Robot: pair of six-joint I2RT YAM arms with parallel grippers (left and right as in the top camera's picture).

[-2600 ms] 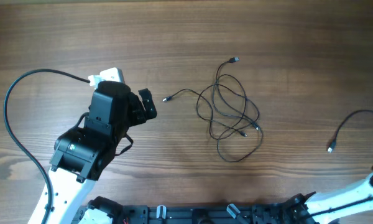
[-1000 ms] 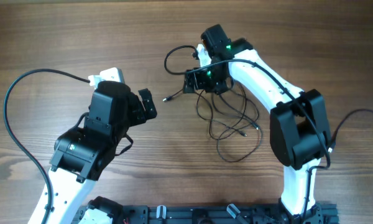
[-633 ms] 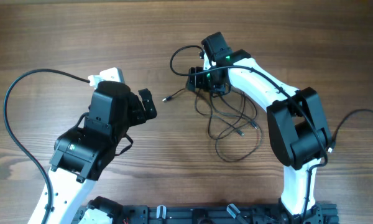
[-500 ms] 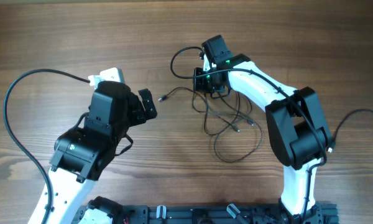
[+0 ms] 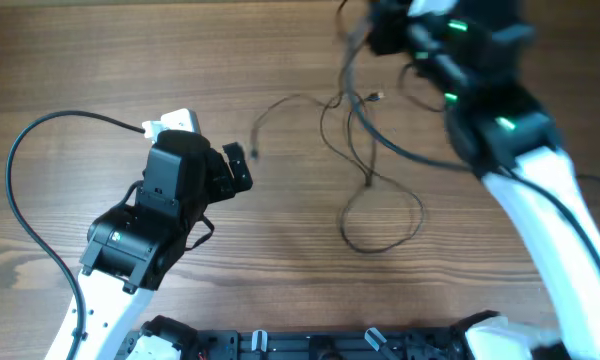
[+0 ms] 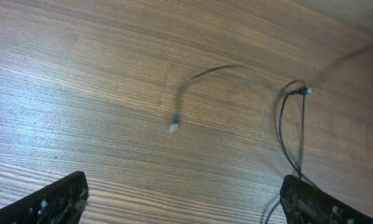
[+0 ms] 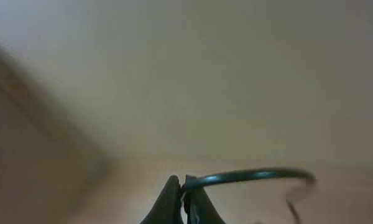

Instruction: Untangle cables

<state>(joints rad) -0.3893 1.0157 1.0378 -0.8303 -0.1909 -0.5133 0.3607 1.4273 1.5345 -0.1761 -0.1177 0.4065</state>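
One cable in right fingers (image 7: 171, 200) above table (image 5: 130, 50)

— Any writing readable?
— None: no label, brand or number (the green lights (image 5: 500, 123) on the right arm (image 5: 542, 190) are plain dots).
— The bench (image 5: 80, 50)?
— Wood grain, no print.

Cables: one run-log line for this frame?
left hand: open, off cables | right hand: shut on one cable, raised | cables: partly lifted, one loop on table | untangled: not yet
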